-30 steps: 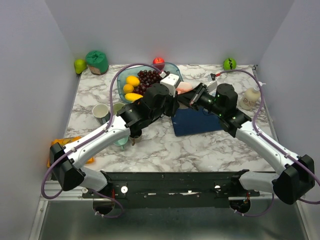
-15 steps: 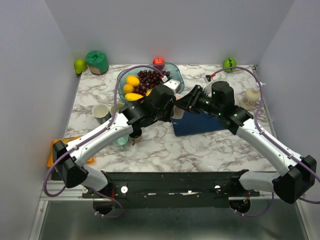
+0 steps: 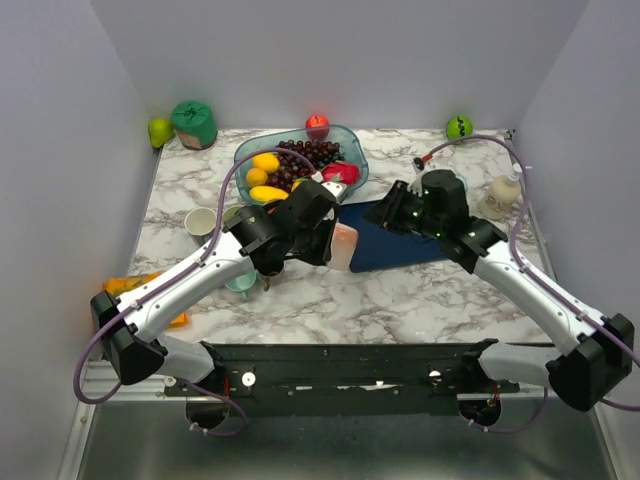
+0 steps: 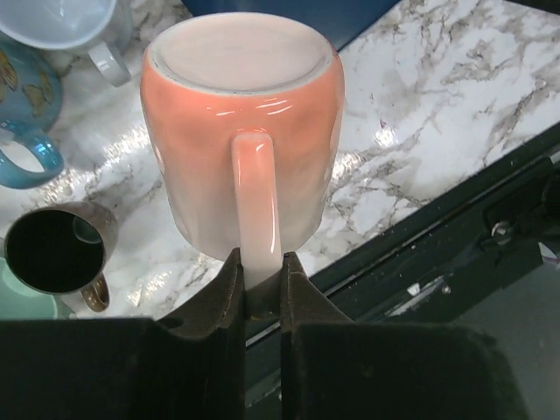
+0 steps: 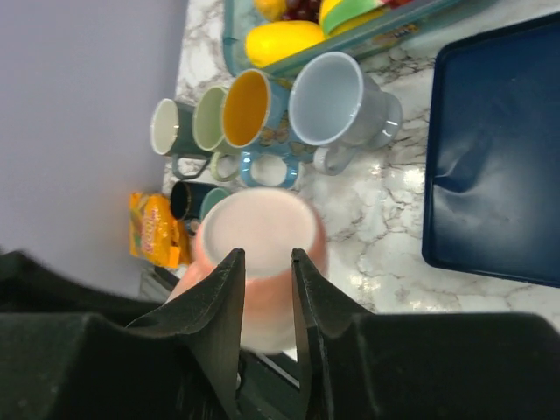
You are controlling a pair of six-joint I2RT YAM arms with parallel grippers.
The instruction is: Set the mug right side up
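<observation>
The salmon-pink mug (image 3: 343, 248) hangs in the air off the left front corner of the blue tray (image 3: 400, 242). My left gripper (image 3: 328, 236) is shut on its handle. In the left wrist view the jaws (image 4: 260, 262) pinch the handle (image 4: 255, 201), and the mug's flat base (image 4: 238, 51) is tilted toward the camera. My right gripper (image 3: 393, 209) is open and empty over the tray, apart from the mug. In the right wrist view the blurred mug (image 5: 258, 236) shows beyond its fingertips (image 5: 264, 262), base toward the camera.
Several mugs stand at the left: a grey one (image 5: 337, 98), an orange-lined one (image 5: 245, 107), a white one (image 3: 203, 222) and a dark cup (image 4: 52, 249). A fruit bowl (image 3: 345, 135) is at the back, a bottle (image 3: 500, 195) at right and an orange snack bag (image 5: 153, 229) near the front left.
My left arm has carried the mug from between the two grippers over the tray's far side toward the front and left. The right gripper no longer touches it.
</observation>
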